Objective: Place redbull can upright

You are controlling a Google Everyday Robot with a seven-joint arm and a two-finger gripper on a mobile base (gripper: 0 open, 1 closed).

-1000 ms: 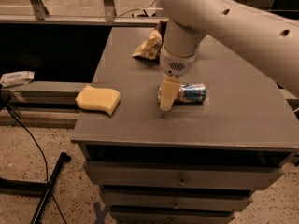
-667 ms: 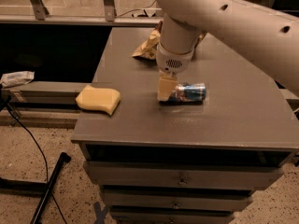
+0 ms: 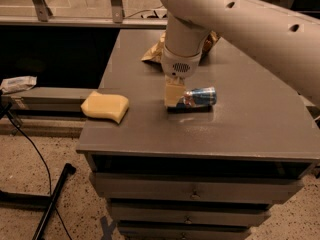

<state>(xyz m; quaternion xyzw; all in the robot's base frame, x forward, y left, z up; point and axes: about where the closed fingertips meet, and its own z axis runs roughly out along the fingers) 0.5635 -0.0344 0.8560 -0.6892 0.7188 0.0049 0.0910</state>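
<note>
Your gripper (image 3: 174, 95) has barely moved at the middle of the desk (image 3: 250, 134) and still meets the end of the redbull can (image 3: 201, 97), which lies on its side there. Whether it is clamped or released, you cannot tell. Standing the can up is not yet done.

We see a dark grey table (image 3: 250, 124), pale yellow sponge (image 3: 105, 106) at its left edge, blue-and-silver redbull can (image 3: 201, 97) with red marking, our cream gripper (image 3: 173, 95) at its left end, brown-and-yellow snack bag (image 3: 152, 54) beyond.
</note>
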